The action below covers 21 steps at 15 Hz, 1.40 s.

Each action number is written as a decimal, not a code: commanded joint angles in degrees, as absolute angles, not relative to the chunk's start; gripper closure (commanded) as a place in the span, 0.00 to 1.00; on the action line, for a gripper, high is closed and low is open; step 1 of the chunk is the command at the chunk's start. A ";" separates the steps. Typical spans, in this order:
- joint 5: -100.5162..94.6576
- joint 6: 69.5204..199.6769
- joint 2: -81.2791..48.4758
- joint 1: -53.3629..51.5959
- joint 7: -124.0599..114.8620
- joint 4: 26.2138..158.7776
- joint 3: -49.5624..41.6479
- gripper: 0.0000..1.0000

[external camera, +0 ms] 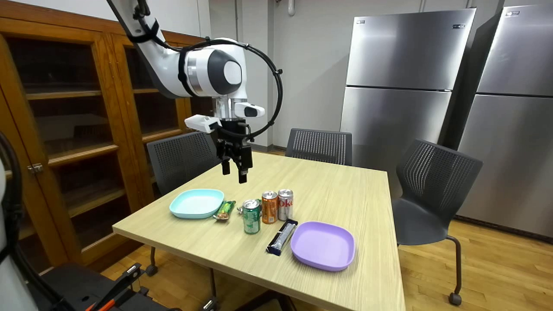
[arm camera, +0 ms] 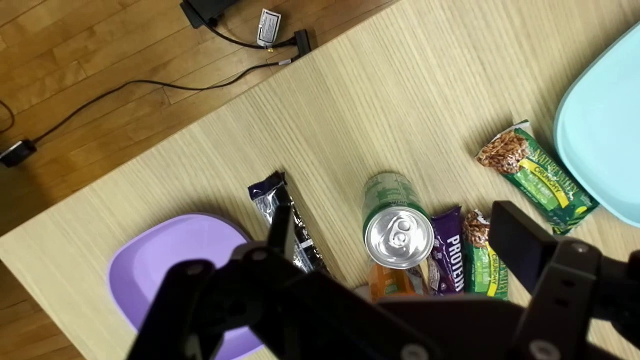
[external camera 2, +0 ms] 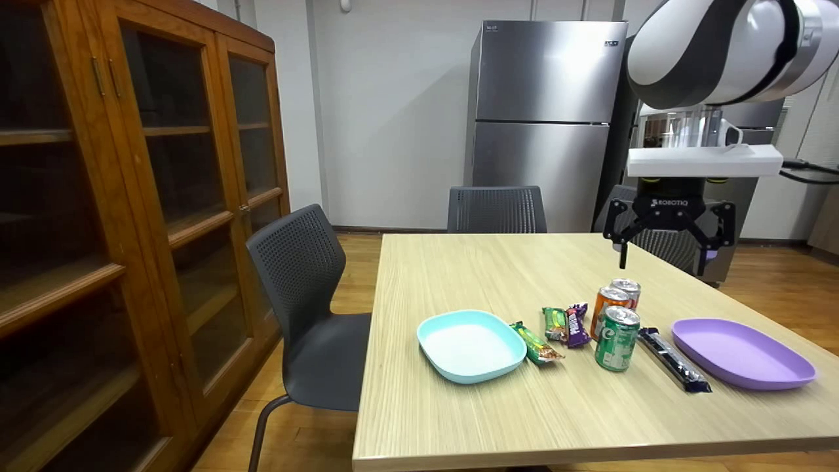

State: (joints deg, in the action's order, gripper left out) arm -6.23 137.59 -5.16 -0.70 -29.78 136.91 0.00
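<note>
My gripper (external camera: 234, 172) is open and holds nothing, above the table and the cans, fingers pointing down; it also shows in the other view (external camera 2: 663, 259). In the wrist view, a green can (arm camera: 399, 237) stands between the fingers, lower down and untouched. An orange can (external camera: 269, 208) and a silver can (external camera: 285, 205) stand upright behind it; in the wrist view the gripper mostly hides them. A purple protein bar (arm camera: 448, 252) and a green granola bar (arm camera: 484, 265) lie beside the cans. Another granola bar (external camera 2: 537, 344) lies against the turquoise plate. A dark-wrapped bar (external camera: 282, 236) lies beside the purple plate.
The turquoise plate (external camera 2: 472, 347) and the purple plate (external camera: 323, 246) rest at opposite sides of the group on the wooden table (external camera: 337, 185). Grey chairs (external camera: 432, 194) stand around the table. A wooden cabinet (external camera 2: 164, 216) and steel refrigerators (external camera: 402, 86) stand beyond. A cable (arm camera: 135, 82) lies on the floor.
</note>
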 commanded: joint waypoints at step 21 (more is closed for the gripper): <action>-5.57 144.12 -23.83 -5.42 -33.29 125.54 -5.28 0.00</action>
